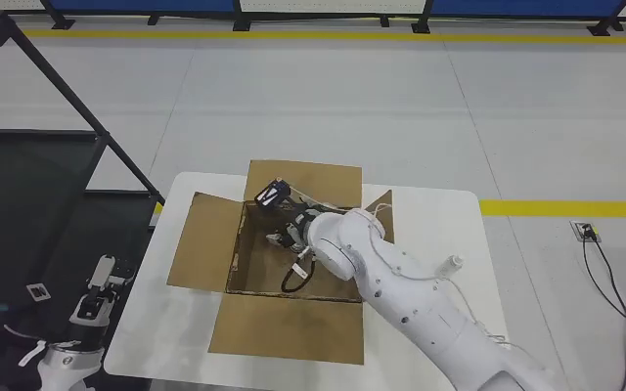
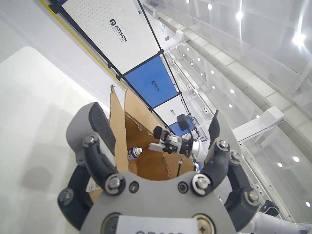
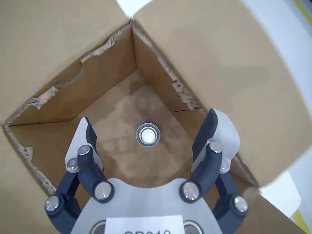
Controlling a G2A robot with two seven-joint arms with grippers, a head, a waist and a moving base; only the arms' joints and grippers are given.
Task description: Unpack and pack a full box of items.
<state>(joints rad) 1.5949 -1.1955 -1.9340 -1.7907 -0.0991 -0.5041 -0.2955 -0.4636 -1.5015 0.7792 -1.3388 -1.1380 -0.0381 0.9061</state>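
My right gripper [image 3: 149, 116] hangs over the open cardboard box [image 3: 73, 37]. Its fingers are spread wide and hold nothing. Below it, I see a spray can [image 3: 148, 136] standing upright on the box floor, with nothing touching it. My left gripper [image 2: 154, 112] is off beside the white table [image 1: 430, 210], wide open and empty too.

Pale grey floor [image 1: 391, 108], with a yellow line [image 1: 293, 35] taped along the far edge. Back wall has blue panels [image 2: 151, 83] and white perforated panels [image 2: 102, 32] in black frames. High white ceiling with rows of round spotlights [image 2: 239, 15]. White bench [image 1: 440, 225], black frame [image 1: 88, 122] beside it.
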